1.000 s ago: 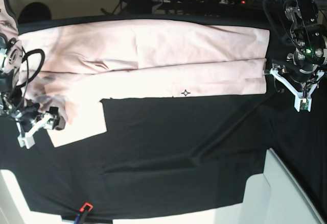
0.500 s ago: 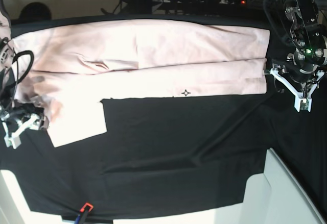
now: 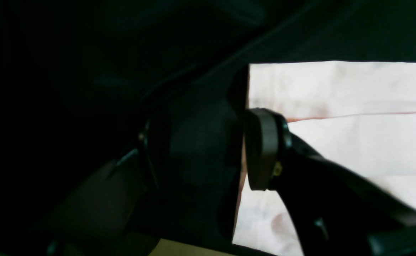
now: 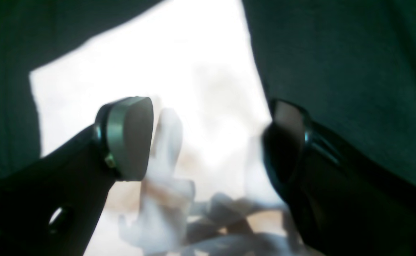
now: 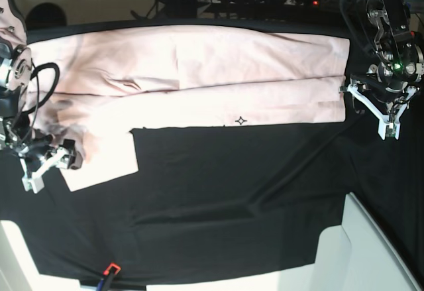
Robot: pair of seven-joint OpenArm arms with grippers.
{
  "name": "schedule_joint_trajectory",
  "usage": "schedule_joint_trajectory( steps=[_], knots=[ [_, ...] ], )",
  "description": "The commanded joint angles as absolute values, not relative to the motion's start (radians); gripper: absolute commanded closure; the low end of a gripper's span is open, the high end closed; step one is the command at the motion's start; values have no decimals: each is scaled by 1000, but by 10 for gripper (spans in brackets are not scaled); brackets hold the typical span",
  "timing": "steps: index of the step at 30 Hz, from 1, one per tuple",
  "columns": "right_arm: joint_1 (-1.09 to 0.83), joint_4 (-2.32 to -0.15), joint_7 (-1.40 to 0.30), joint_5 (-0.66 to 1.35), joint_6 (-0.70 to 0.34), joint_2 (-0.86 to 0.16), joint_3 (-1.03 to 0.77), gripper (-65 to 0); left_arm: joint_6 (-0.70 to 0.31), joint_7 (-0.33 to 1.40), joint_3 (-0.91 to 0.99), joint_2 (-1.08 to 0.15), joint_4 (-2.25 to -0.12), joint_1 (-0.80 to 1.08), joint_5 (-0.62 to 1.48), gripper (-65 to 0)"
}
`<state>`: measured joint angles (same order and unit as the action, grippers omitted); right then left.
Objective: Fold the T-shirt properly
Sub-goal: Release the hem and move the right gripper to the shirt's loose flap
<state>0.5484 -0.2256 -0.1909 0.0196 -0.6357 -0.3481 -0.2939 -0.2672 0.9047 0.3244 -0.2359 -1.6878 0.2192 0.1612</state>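
Your bench (image 5: 218,225) fills most of the base view, draped in a black cloth (image 5: 238,191) with shallow creases running across the middle. Across the upper half lies the T-shirt (image 5: 199,72), pale pink and spread as a long band from the left edge almost to the right, its plain side up, with a lengthwise fold line and a flap hanging down at lower left. A small black four-pointed mark (image 5: 241,120) sits on its lower edge near the centre.

At the right edge of the base view, the left gripper (image 5: 371,105) hangs at the shirt's right end. In the left wrist view its jaws stand apart — one pad (image 3: 261,149) is over the pink fabric at its edge, the other lost in shadow over the dark cloth. No fabric is caught between them.

At the lower left of the base view, the right gripper (image 5: 45,165) sits at the flap of the shirt. In the right wrist view its jaws are spread wide, with flat pink fabric (image 4: 172,185) lying between the pads — nothing is pinched.

A small red and blue object (image 5: 109,272) lies at the bottom edge, left of centre.
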Motion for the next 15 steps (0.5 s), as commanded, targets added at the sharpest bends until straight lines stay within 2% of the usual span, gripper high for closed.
schedule_joint_trajectory(
  steps=[1, 3, 8, 9, 15],
  knots=[
    [568, -232, -209, 13, -645, -360, -292, -450, -266, 888, 329, -254, -1707, 214, 160, -328],
    [568, -232, -209, 13, -645, -351, -292, -357, -266, 888, 329, -254, -1707, 214, 157, -328],
    [572, -234, -209, 13, -645, -344, -292, -41, -266, 888, 329, -254, -1702, 214, 159, -328],
    [572, -234, -209, 13, -645, -344, -292, 0, -266, 888, 329, -254, -1701, 213, 159, -328],
    [570, -272, -206, 13, -645, -348, -292, 0, -266, 888, 329, -251, -1701, 211, 159, -328]
  ],
)
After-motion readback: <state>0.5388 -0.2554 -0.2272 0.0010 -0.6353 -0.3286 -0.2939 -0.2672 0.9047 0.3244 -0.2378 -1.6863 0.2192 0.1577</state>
